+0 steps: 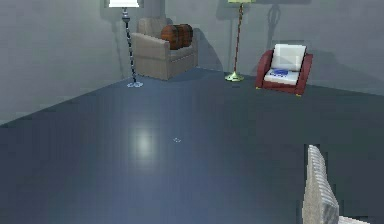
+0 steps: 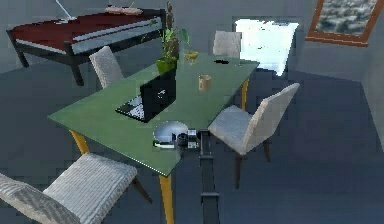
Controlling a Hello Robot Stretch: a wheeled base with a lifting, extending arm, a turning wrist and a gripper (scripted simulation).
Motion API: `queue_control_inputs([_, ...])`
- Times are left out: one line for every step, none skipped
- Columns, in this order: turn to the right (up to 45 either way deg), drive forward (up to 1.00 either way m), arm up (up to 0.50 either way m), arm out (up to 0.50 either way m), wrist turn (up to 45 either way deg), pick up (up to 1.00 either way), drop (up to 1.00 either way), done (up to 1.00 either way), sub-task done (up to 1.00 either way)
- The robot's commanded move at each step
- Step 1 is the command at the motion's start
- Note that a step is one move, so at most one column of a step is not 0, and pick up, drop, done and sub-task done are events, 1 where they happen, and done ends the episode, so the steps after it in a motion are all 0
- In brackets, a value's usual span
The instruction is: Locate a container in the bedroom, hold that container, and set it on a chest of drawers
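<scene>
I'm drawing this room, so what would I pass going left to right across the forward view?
white-shaded floor lamp → beige armchair → second floor lamp → red armchair → pale chair back in the bottom corner.

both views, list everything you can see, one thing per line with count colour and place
armchairs: 2, one beige, one red, by the forward view's far wall
floor lamps: 2, pale shades, one beside the beige armchair, one left of the red one
table: 1, green top, yellow legs, middle of the arm side view
chairs: 4, pale, around the table
laptop: 1, black, on the table
plant: 1, green, table's far end
cup: 1, tan, on the table
round thing: 1, whitish, table's near edge
bed: 1, red cover, upper left
chest of drawers: 1, bright, far wall
picture: 1, brown frame, upper right
arm: 1, dark, bottom edge
gripper: 1, dark, by the round thing; cannot tell whether it holds anything
</scene>
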Motion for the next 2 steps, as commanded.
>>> queue_control_inputs([0.0, 0.00, 0.00, 0.00, 0.0, 1.00, 0.00, 0.00, 0.00])
queue_control_inputs([0.0, 0.00, 0.10, 0.00, 0.0, 0.00, 0.00, 0.00, 0.00])
